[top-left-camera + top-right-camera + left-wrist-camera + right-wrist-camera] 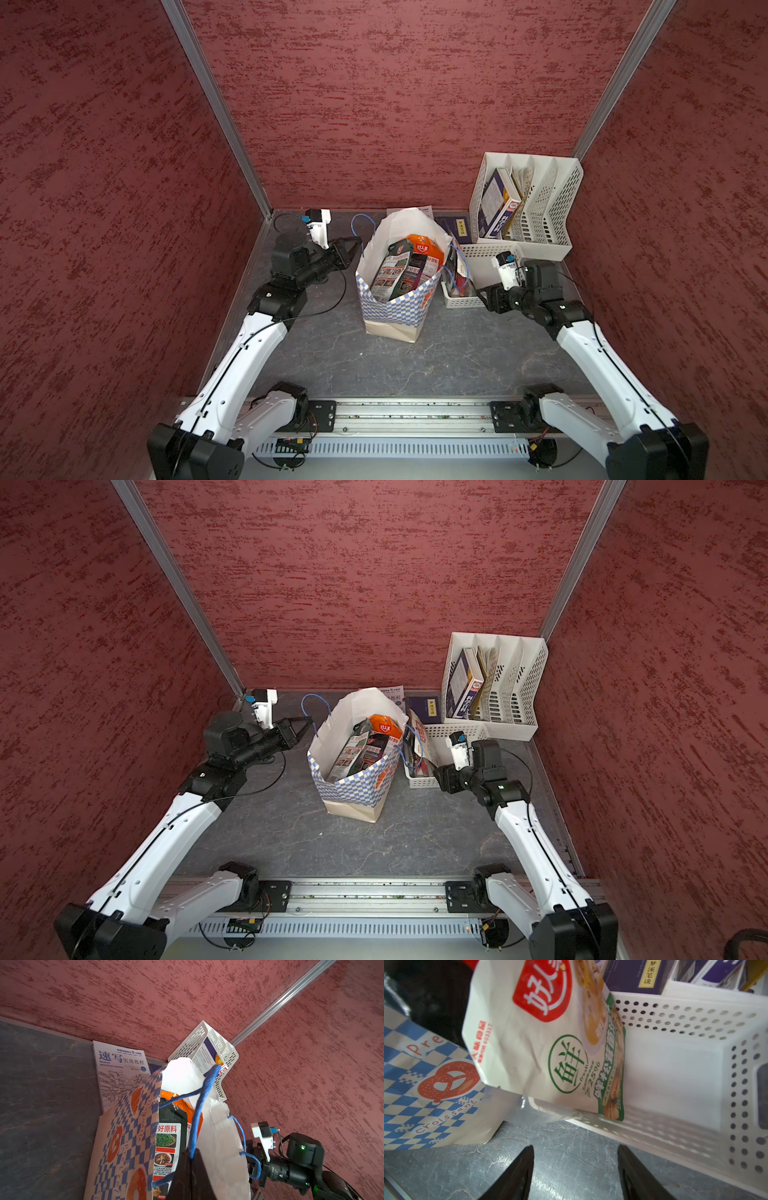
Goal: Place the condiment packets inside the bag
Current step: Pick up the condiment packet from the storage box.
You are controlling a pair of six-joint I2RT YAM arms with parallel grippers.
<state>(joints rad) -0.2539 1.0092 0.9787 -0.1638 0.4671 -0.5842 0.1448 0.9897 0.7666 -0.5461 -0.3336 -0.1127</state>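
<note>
The bag point(395, 307), blue-and-white checkered with a white inside, stands upright mid-table and shows in both top views. Several condiment packets sit upright inside it: an orange one point(424, 245) and dark ones point(399, 270). My left gripper point(191, 1152) is shut on the bag's blue cord handle point(204, 1093), on the bag's left side point(357, 243). A white-and-green packet point(550, 1043) leans from the basket's end against the bag point(425, 1088). My right gripper point(575, 1148) is open and empty, well above the table just short of that packet.
The white perforated basket point(478, 253) sits right of the bag. A white file rack point(540, 199) holding books stands at the back right. A sketch booklet point(120, 1072) and a dark blue book point(457, 228) lie behind the bag. Red walls enclose three sides.
</note>
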